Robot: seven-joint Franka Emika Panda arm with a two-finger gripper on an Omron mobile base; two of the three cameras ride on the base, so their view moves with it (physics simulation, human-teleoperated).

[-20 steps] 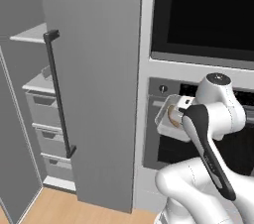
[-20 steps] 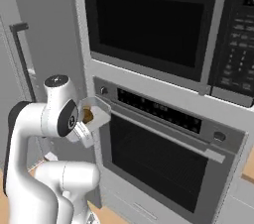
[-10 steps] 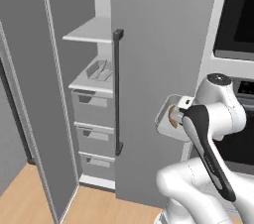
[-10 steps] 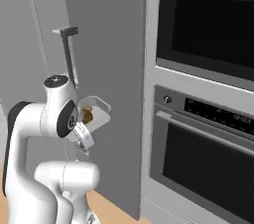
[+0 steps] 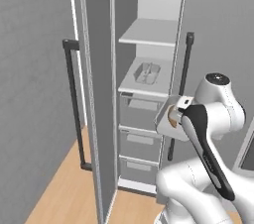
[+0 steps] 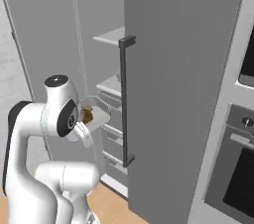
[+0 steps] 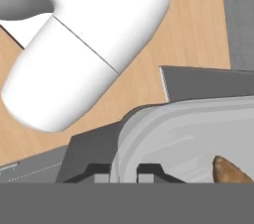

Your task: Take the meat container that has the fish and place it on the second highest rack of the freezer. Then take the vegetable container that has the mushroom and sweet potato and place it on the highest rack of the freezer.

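The 2-finger gripper [image 7: 123,172] is pinching the rim of the shallow pale-grey plastic vegetable tray [image 7: 188,139], jaws clamped tight. The orange-brown sweet potato [image 7: 232,171] is sitting at 4 o'clock, so this edge grip is probably making the light, stiff tray tippy.

No text, label, brand, number or sign can be read anywhere.

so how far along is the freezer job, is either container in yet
One is: a tray already sits on the second highest rack of the open freezer. The gripper is shut on the rim of the vegetable container, with the sweet potato inside. Left: setting it on the highest rack, which is bare.
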